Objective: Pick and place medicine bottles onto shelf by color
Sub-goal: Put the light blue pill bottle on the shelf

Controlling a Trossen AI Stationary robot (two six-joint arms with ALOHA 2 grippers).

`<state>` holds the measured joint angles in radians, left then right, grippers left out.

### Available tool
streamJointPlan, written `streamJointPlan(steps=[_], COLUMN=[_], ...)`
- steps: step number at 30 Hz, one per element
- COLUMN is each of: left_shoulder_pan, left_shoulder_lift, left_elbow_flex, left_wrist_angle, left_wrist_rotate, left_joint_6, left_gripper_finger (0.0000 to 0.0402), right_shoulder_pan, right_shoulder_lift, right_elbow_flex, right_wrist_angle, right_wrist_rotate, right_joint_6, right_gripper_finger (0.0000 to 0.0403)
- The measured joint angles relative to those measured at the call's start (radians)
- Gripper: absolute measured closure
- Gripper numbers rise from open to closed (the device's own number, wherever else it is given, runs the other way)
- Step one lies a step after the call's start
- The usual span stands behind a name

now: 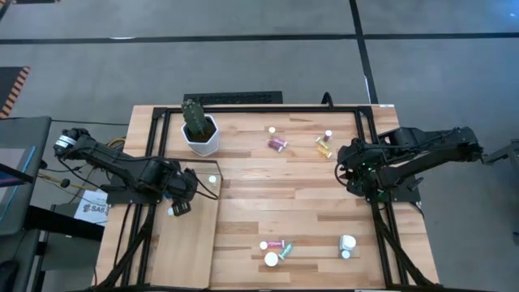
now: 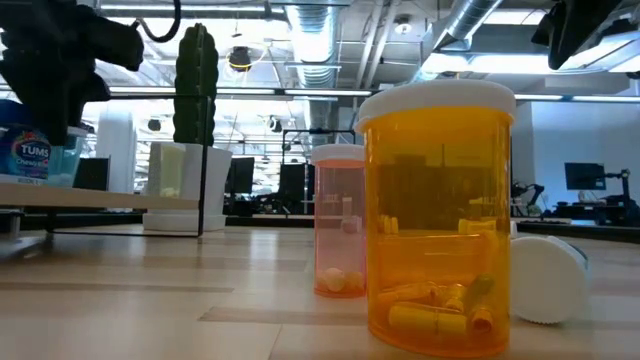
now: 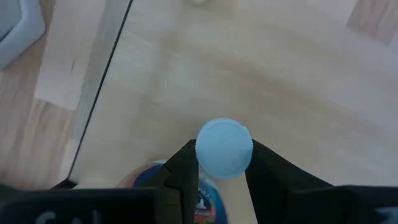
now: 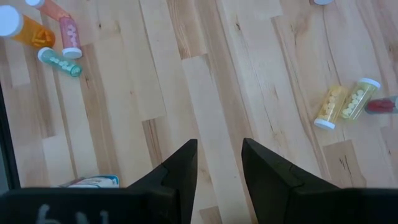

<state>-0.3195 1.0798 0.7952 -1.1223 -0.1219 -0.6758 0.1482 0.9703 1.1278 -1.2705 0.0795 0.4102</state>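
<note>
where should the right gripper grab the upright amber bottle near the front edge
Judging by its pose, take the amber bottle around its straight body just under the white cap, coming from above. It stands upright, with a pink bottle close behind it, so a sideways approach looks crowded.

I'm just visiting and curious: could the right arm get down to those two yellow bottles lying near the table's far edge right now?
Probably yes. The right gripper hangs open and empty above bare planks, and the two yellow bottles lie close by with nothing standing between them. The left gripper is busy across the table, shut on a blue bottle.
</note>
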Motion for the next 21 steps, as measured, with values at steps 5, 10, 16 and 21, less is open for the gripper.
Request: streamJointPlan(steps=[5,10,16,21], left_shoulder_pan=[-0.006,-0.019,-0.037,-0.055], left_shoulder_lift=[0.000,0.000,0.000,0.000], left_elbow_flex=[0.000,0.000,0.000,0.000], left_wrist_angle=[-0.022,-0.019,0.010,0.039], left_wrist_rotate=[-0.006,-0.036,-0.021,-0.021], left_joint_6=[-0.022,-0.043,-0.074,-0.123], left_gripper_finger=[0.0307,0.0307,0.0307,0.0307], right_shoulder_pan=[0.000,0.000,0.000,0.000], right_shoulder_lift=[0.000,0.000,0.000,0.000], right_elbow_flex=[0.000,0.000,0.000,0.000], right_wrist_angle=[0.000,0.000,0.000,0.000], right_wrist_rotate=[0.000,0.000,0.000,0.000], right_joint_6=[0.000,0.000,0.000,0.000], right_gripper_finger=[0.0252,0.0255,0.0253,0.0253])
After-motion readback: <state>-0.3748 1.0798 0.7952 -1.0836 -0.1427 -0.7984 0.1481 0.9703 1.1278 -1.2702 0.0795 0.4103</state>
